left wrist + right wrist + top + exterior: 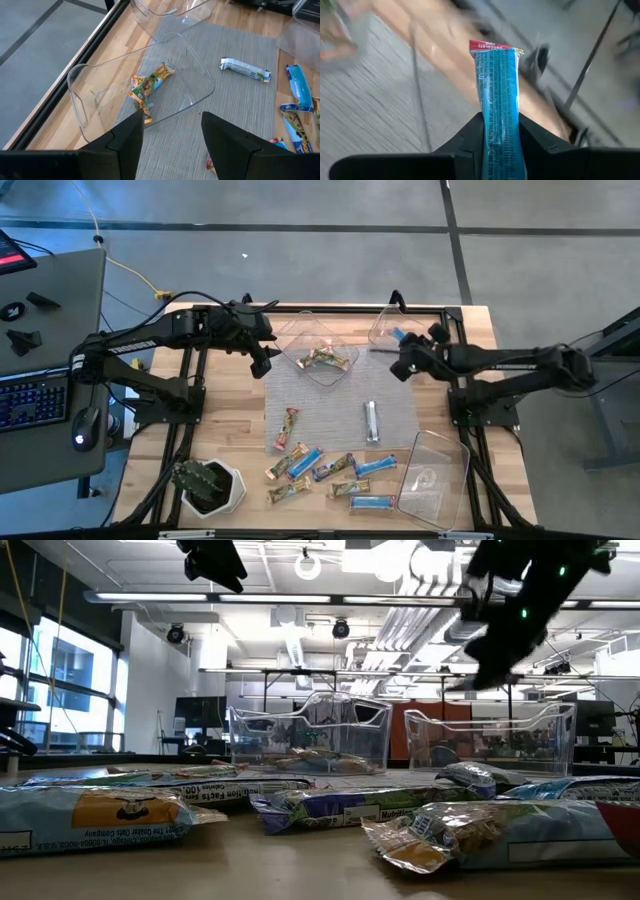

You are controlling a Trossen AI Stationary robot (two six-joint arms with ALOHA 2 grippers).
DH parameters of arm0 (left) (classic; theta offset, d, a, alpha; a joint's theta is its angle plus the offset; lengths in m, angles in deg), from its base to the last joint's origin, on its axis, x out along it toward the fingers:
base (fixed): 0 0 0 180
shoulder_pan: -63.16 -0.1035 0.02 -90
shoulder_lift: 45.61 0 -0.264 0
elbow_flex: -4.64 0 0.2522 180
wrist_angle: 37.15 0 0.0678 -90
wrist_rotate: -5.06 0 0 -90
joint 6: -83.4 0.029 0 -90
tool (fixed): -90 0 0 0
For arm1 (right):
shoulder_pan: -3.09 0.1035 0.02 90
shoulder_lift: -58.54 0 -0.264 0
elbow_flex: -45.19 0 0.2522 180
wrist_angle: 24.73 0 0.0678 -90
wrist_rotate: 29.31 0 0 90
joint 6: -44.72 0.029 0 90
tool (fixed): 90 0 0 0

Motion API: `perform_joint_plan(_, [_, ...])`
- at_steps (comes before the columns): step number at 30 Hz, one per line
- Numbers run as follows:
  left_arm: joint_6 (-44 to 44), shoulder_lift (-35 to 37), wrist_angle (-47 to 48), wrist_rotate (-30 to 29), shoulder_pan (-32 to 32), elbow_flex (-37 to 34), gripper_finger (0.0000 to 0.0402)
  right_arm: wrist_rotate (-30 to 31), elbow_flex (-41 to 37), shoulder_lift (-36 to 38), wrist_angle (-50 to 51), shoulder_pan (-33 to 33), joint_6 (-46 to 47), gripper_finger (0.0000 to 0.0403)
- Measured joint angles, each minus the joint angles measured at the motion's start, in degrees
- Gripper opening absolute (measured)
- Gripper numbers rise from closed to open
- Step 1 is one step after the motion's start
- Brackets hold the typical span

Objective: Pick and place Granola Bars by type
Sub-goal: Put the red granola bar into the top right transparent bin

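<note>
On the desk (230, 430) a mat (400, 415) lies at centre. Two bins stand at its far edge: the left bin (322, 355) holds bars (325, 360); the right bin (385, 328) is beside it. A third bin (435, 480) lies near right. One bar (371, 421) lies alone on the mat. A cluster of bars (320, 470) lies at the near edge. A plant (207, 485) stands near left. The left hand (262, 360) hangs left of the left bin; the right hand (400, 365), gripping a bar (498, 100), is by the right bin.

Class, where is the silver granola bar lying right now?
In the high view, the silver granola bar lies alone on the grey mat, right of centre, between the bin holding tan bars and the empty bin.
</note>
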Motion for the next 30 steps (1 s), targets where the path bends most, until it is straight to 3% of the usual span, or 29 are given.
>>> perform_joint_plan(11, [0.00, 0.00, 0.02, 0.01, -0.01, 0.00, 0.0193, -7.87, -13.28, -0.04, -18.22, -11.24, -2.35, 0.0078])
perform_joint_plan(18, [0.00, 0.00, 0.02, 0.01, 0.00, 0.00, 0.0193, -12.20, -14.75, -0.04, -18.26, -16.33, -4.69, 0.0085])
perform_joint_plan(30, [0.00, 0.00, 0.02, 0.03, 0.01, 0.00, 0.0193, -14.27, -14.04, 0.03, -19.30, -19.20, -10.69, 0.0147])
